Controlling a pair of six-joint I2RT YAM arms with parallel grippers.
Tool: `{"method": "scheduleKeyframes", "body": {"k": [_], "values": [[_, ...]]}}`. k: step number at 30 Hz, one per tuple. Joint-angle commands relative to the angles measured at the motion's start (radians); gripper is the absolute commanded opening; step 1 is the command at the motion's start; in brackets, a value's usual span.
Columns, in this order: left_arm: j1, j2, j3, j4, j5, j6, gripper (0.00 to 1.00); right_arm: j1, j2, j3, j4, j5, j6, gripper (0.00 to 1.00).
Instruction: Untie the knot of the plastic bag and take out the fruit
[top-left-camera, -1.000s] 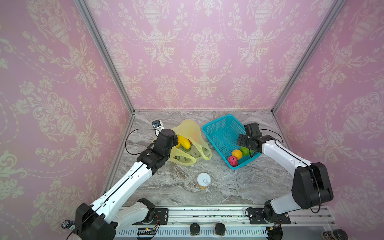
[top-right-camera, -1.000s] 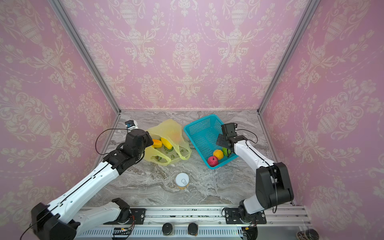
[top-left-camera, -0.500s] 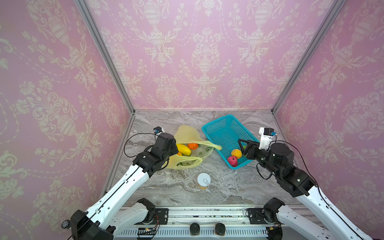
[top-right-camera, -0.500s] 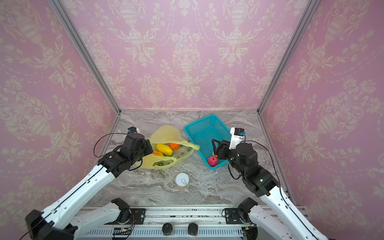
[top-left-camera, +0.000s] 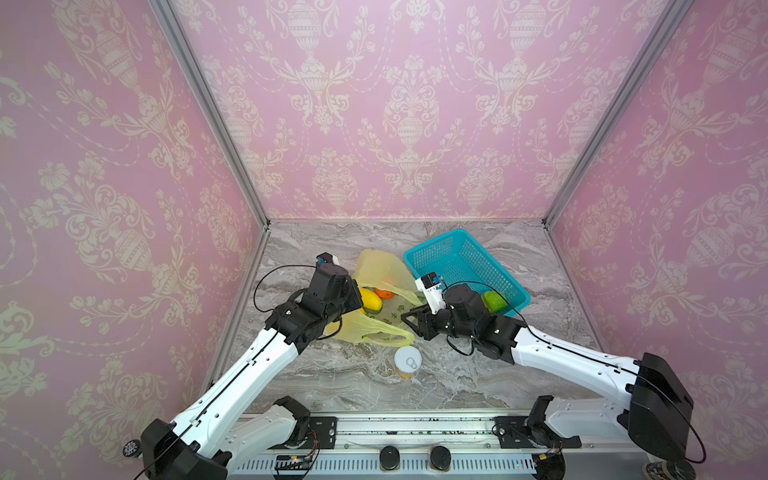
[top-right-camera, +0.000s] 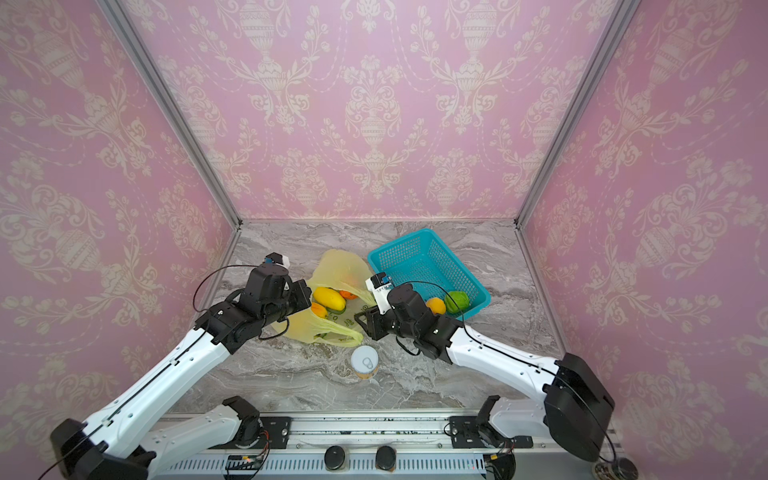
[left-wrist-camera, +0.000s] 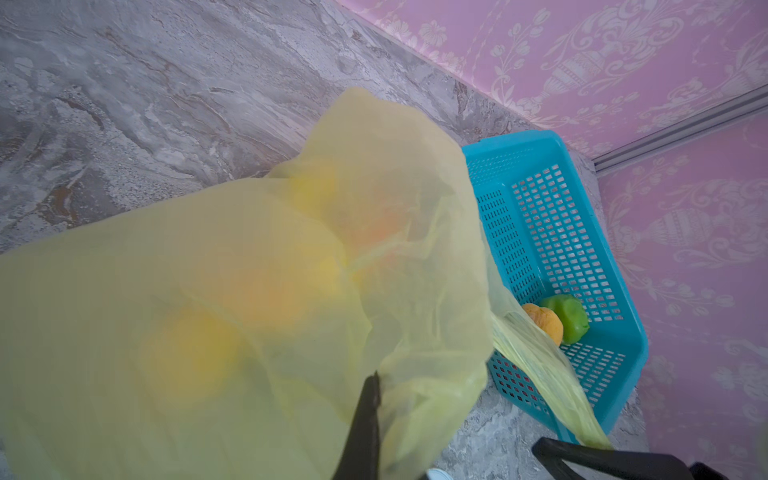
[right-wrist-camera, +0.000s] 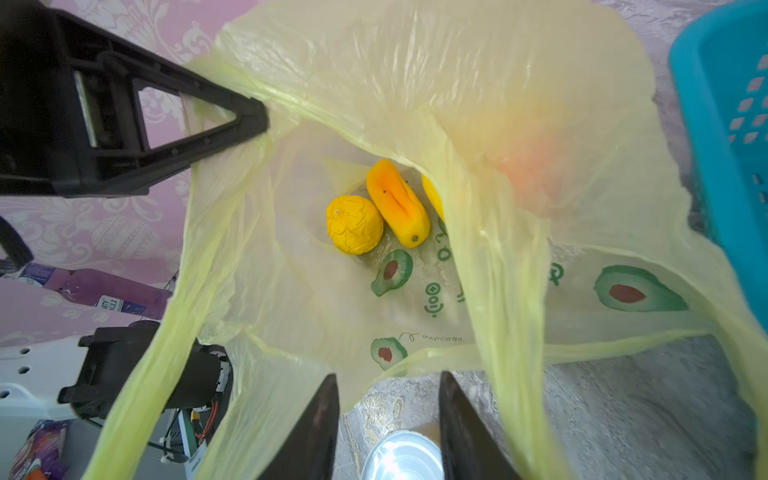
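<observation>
Left gripper (right-wrist-camera: 258, 119): jaws were pressed flat together on the rim of the plastic bag (right-wrist-camera: 415, 62), and that edge stood raised with the mouth gaping.

Right gripper (right-wrist-camera: 386, 376): fingers (right-wrist-camera: 322, 419) stood moderately apart with nothing between them. The tips were just short of the bag's near rim, pointing into the opening. The white-lidded can (right-wrist-camera: 403, 457) showed through the gap, under the tips, upright on the marble tabletop (top-left-camera: 457, 374).

Straight ahead of the right gripper, deep in the bag, a yellow lemon (right-wrist-camera: 354, 224) touched a yellow-orange oblong fruit (right-wrist-camera: 397, 203). One loose handle strip (right-wrist-camera: 503, 291) crossed beside them and half hid another yellow piece. An orange round (right-wrist-camera: 528, 166) was only a blur through the film.

Behind the right gripper, by its wrist, the turquoise basket (top-left-camera: 432, 253) held a green fruit (top-right-camera: 457, 300) touching an orange fruit (top-right-camera: 435, 305).
</observation>
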Motion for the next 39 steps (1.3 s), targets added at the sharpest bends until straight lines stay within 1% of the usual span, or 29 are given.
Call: {"method": "scheduleKeyframes", "body": {"k": [1,3,6,9,11,15,18,21,24,25,26,27,29,31,34,36,39], "values": [[0.008,-0.003,0.026,0.028,0.073,0.005,0.0,0.005,0.051,0.012,0.083,-0.07,-0.015,0.41],[0.008,0.002,0.017,0.057,0.096,0.01,0.0,0.005,0.066,0.016,0.081,-0.06,-0.022,0.4],[0.008,0.011,0.024,0.066,0.098,0.006,0.0,0.006,0.085,0.023,0.088,-0.051,-0.031,0.41],[0.008,0.012,0.021,0.101,0.157,-0.005,0.0,0.007,0.116,0.027,0.101,-0.043,-0.033,0.41],[0.008,-0.001,0.009,0.099,0.159,-0.018,0.0,0.007,0.153,0.032,0.124,-0.047,-0.027,0.41],[0.008,-0.052,-0.021,0.095,0.114,-0.02,0.0,0.008,0.232,0.052,0.187,-0.037,-0.009,0.38],[0.008,-0.072,-0.03,0.049,0.018,-0.017,0.0,0.012,0.298,0.085,0.207,0.006,0.002,0.34],[0.008,-0.07,-0.024,-0.007,-0.071,-0.01,0.0,0.054,0.372,0.147,0.177,0.09,-0.035,0.32],[0.008,-0.07,-0.049,0.0,-0.112,-0.001,0.0,0.084,0.453,0.215,0.156,0.155,-0.056,0.32],[0.008,-0.068,-0.057,0.014,-0.104,0.009,0.0,0.09,0.481,0.236,0.154,0.172,-0.06,0.36],[0.008,-0.066,-0.06,0.019,-0.091,0.018,0.0,0.094,0.502,0.256,0.15,0.193,-0.062,0.44],[0.008,-0.062,-0.061,0.021,-0.081,0.025,0.0,0.099,0.533,0.283,0.137,0.215,-0.069,0.53],[0.008,-0.057,-0.062,0.022,-0.074,0.024,0.0,0.105,0.586,0.35,0.096,0.251,-0.08,0.6],[0.008,-0.05,-0.064,0.026,-0.055,0.02,0.0,0.107,0.652,0.445,0.052,0.262,-0.08,0.68],[0.008,-0.035,-0.062,0.031,-0.025,0.02,0.0,0.118,0.73,0.52,0.033,0.273,-0.082,0.86],[0.008,-0.026,-0.061,0.036,-0.016,0.019,0.0,0.122,0.777,0.572,0.003,0.295,-0.072,0.93],[0.008,-0.013,-0.064,0.042,-0.007,0.02,0.0,0.126,0.842,0.643,-0.029,0.299,-0.066,0.96]]}}
